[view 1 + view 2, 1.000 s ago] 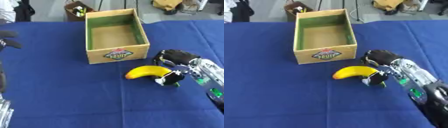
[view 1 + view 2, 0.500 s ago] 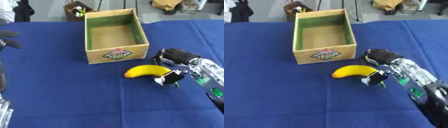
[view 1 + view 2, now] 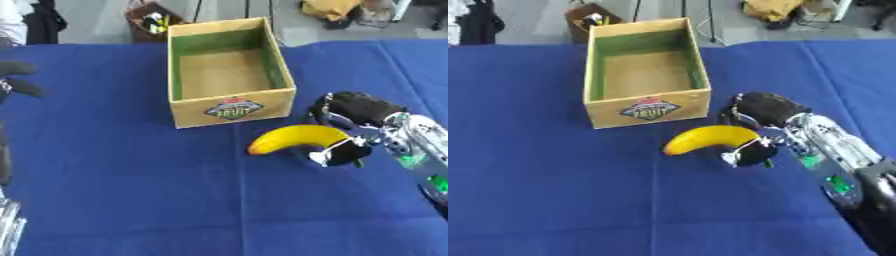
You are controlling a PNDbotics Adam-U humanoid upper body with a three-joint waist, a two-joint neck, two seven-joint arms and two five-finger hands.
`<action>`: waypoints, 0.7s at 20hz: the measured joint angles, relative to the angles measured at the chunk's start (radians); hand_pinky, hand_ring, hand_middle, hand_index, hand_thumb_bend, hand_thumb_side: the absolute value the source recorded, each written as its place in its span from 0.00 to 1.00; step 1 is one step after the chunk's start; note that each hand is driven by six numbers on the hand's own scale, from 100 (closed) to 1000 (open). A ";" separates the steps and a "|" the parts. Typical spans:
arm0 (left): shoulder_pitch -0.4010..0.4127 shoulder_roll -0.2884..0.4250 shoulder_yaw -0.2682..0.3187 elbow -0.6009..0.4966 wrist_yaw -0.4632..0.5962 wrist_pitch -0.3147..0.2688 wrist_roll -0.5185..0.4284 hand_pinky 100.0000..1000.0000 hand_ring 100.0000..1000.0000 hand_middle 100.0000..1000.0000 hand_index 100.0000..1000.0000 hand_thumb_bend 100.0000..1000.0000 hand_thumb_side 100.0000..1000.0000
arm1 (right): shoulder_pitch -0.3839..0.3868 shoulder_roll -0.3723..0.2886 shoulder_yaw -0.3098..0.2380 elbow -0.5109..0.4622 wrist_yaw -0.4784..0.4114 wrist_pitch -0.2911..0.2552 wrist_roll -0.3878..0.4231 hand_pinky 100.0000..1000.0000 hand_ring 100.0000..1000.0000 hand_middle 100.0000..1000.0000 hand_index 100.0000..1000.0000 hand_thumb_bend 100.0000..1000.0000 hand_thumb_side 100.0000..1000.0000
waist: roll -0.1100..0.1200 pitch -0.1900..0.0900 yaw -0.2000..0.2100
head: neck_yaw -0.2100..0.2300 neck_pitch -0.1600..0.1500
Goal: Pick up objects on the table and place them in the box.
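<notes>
A yellow banana is being lifted off the blue tablecloth just in front of the open wooden fruit box, near its front right corner. My right hand comes in from the right and is curled round the banana's right end, thumb below and fingers behind it. The box stands upright and its brown floor shows nothing inside. My left hand shows as dark shapes at the left edge, far from the banana; its finger pose is unclear.
The blue cloth covers the whole table. Beyond the far edge a brown basket with small items stands on the floor, and bags lie near the top right.
The banana and my right hand have risen slightly. The left hand has not moved.
</notes>
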 measured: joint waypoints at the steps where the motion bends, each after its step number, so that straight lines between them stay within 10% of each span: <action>1: 0.000 0.000 0.000 0.000 0.000 0.000 0.000 0.41 0.58 0.67 0.78 0.00 1.00 | 0.003 -0.004 0.000 -0.008 -0.004 0.001 0.000 0.63 0.66 0.38 0.49 0.11 0.33 | 0.000 0.000 -0.002 | 0.000 0.000; 14: 0.003 0.001 0.000 0.000 0.000 0.002 -0.002 0.41 0.58 0.67 0.78 0.00 1.00 | 0.030 -0.052 -0.037 -0.151 -0.097 0.057 -0.001 0.63 0.64 0.35 0.47 0.15 0.34 | 0.005 -0.010 -0.015 | 0.005 0.000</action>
